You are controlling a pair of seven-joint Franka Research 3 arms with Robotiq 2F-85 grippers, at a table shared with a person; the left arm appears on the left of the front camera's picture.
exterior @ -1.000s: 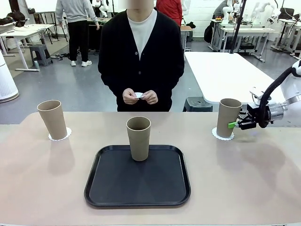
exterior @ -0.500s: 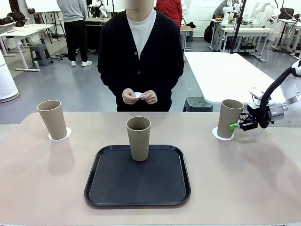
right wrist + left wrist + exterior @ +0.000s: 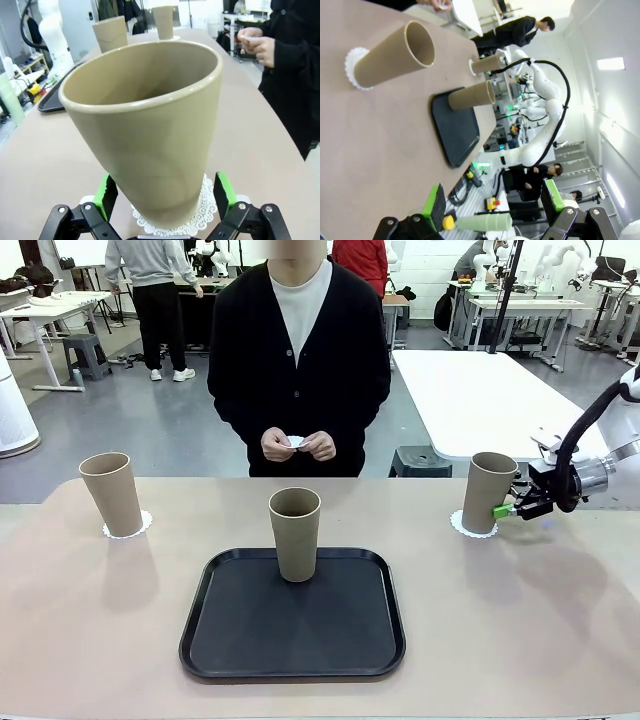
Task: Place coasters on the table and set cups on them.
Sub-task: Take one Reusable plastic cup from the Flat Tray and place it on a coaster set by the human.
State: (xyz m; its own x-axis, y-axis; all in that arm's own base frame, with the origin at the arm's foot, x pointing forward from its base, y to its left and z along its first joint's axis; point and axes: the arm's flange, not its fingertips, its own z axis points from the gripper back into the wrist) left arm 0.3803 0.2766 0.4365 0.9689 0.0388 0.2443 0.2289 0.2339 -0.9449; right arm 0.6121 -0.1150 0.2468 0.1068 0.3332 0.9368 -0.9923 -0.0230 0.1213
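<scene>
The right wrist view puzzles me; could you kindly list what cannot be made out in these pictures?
- Right wrist view: the tall taupe-brown tumbler covers most of the white scalloped paper coaster beneath it.
- Front view: the small white item in the person's hands is too small to identify.
- Left wrist view: the bottom edge cuts off the left gripper.

Quick headcount on the desk [image 3: 90,640]: three cups (left cup [image 3: 112,494], middle cup [image 3: 295,534], right cup [image 3: 487,492]) and one black tray [image 3: 300,630]. Two coasters are lying flat, the left coaster [image 3: 143,525] and the right coaster [image 3: 458,525], plus a small white thing [image 3: 295,442] in the person's hands that's too tiny to call. Also two claws, the left claw [image 3: 492,202] and the right claw [image 3: 500,508], and one person [image 3: 300,360] at the far side.
</scene>
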